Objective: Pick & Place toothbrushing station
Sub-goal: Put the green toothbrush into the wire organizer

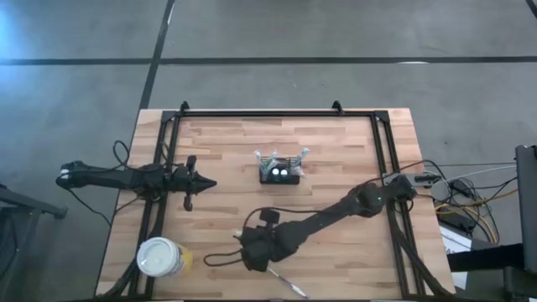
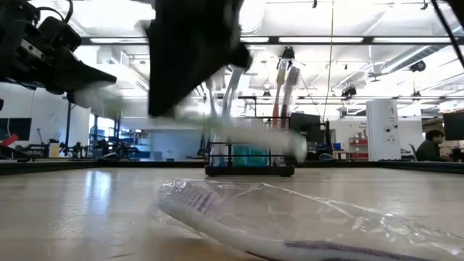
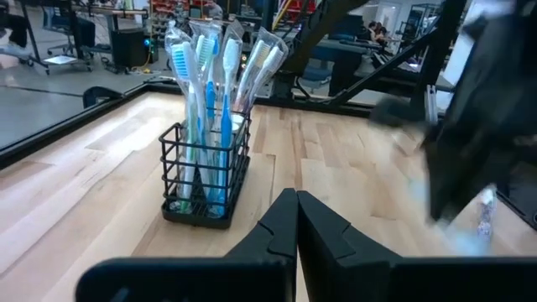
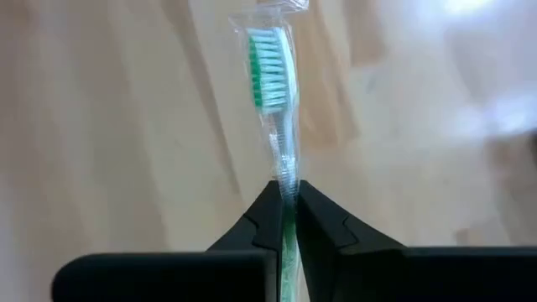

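The black wire holder (image 1: 279, 172) stands upright near the middle of the bench (image 1: 336, 143), toward its far side, with several wrapped toothbrushes (image 3: 205, 75) standing in it, heads up. Nearer the front edge, the right gripper (image 4: 288, 201) is clenched on a green-bristled toothbrush (image 4: 270, 75) in clear wrap, its head sticking out past the fingertips. Another wrapped toothbrush (image 2: 290, 225) lies flat on the bench at the front edge. The left gripper (image 3: 296, 205) hangs over the left part of the bench with its fingers pressed together, grasping nothing. A white-lidded yellow cup (image 1: 159, 257) sits at the front left corner.
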Available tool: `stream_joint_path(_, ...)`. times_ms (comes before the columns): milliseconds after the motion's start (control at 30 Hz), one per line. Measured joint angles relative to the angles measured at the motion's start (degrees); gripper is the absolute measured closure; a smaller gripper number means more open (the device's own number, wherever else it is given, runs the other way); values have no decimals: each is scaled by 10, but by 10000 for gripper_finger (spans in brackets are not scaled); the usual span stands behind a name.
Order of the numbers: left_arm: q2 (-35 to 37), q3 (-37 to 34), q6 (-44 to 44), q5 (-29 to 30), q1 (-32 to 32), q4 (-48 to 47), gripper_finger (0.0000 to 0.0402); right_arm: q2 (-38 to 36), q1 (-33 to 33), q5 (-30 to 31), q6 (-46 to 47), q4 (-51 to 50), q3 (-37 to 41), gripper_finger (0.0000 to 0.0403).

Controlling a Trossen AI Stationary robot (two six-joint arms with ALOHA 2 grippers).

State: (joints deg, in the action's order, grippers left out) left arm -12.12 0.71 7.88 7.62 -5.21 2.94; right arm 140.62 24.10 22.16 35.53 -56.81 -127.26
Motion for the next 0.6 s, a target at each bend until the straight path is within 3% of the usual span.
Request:
stream_joint_path(267, 0, 2, -9, 4, 0, -6, 396, -76, 54, 114, -49, 10, 0, 389)
stream_joint_path(433, 0, 8, -18, 16, 0, -20, 396, -121, 97, 139, -156, 79, 17, 389)
stream_joint_path(600, 0, 8, -30, 44, 0, -22, 396, -159, 119, 194, -214, 83, 27, 390)
